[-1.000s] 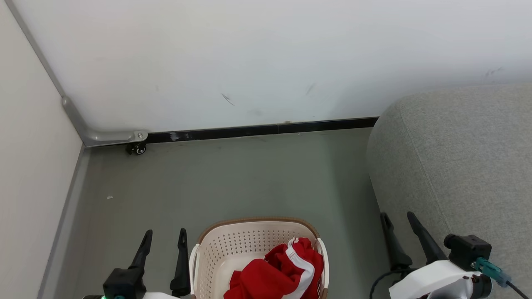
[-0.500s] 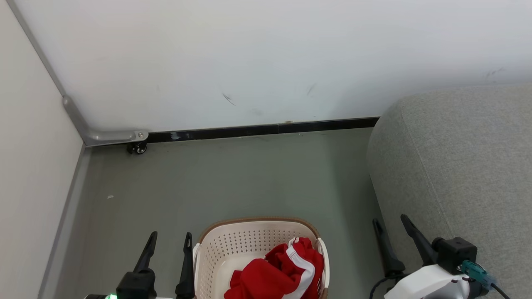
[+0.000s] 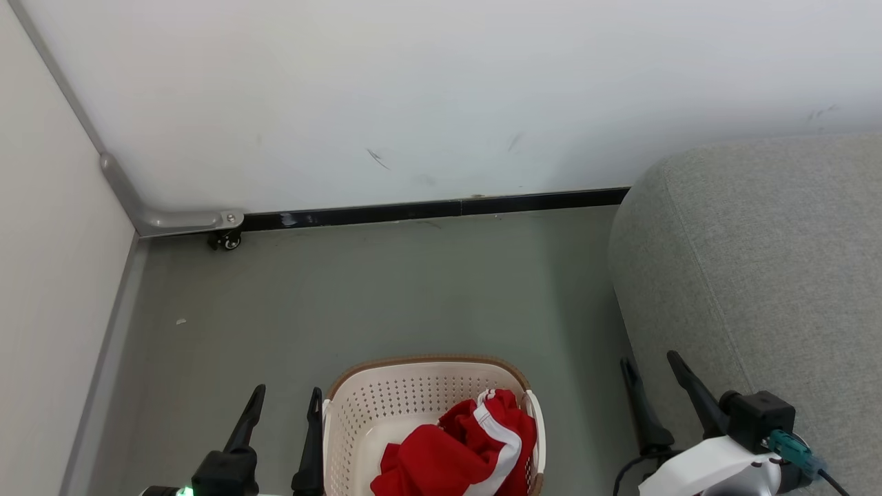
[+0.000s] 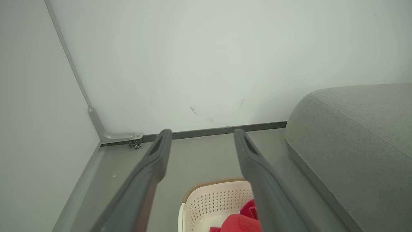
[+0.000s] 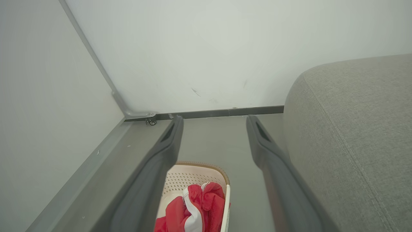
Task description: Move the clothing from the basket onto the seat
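A: Left gripper (image 3: 289,390): jaws spread full, nothing between them. Right gripper (image 3: 648,358): the same, wide and empty.

B: Clothing?

A: The clothing (image 3: 462,451) is bunched in the basket (image 3: 427,359), heaped toward the wall nearer the right gripper. The basket sits between the two grippers. The left one's inner finger is just beside it; contact or not, cannot tell. The right gripper stands apart from the basket, close by the seat (image 3: 758,262).

B: Why parked like that?

A: My reading: jaws are opened ready either side for a reach down into the heap. The seat on the right gripper's outer side keeps the carry short. No garment lifted yet.

B: What can't you make out?

A: The basket's near half is cut by the head view's bottom edge. Number of garments in the bundle: cannot tell. In the left wrist view, that gripper's own finger covers part of the red cloth. The seat runs off frame.
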Tool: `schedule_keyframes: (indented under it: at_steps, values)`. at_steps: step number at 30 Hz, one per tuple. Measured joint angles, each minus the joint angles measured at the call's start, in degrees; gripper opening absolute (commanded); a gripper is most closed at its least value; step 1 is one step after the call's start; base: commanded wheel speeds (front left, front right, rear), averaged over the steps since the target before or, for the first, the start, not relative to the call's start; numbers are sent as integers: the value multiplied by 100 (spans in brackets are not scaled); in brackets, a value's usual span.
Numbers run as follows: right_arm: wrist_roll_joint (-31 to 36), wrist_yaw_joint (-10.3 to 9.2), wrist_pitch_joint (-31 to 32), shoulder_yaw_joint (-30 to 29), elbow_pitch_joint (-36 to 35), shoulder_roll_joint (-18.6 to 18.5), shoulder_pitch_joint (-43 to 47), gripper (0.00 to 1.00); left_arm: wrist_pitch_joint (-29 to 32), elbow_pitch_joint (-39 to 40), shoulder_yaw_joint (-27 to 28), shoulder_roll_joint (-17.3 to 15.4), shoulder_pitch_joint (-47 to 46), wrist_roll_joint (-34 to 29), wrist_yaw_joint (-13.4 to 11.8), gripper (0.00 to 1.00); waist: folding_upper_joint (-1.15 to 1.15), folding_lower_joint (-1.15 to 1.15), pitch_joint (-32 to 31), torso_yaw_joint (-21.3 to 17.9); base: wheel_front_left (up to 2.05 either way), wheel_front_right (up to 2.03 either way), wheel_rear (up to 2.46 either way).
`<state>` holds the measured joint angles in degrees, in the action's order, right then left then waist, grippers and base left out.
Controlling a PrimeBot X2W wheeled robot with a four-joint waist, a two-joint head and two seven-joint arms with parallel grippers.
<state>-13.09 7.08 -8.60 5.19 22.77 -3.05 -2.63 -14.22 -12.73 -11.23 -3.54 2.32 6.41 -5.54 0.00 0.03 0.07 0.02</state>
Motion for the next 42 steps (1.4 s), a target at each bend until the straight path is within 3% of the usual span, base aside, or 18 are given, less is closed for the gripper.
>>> schedule_keyframes:
  at_steps: [16,42]
  values:
    - [55,0,-49,-286,-100,19,2,100,0,-11,-47,9,-43,-2,9,100,0,-1,179,-137,0,0,0]
    - [-18,0,-155,-472,-460,33,-13,100,-1,-114,-220,26,-756,-121,204,100,0,-1,822,-695,0,0,0]
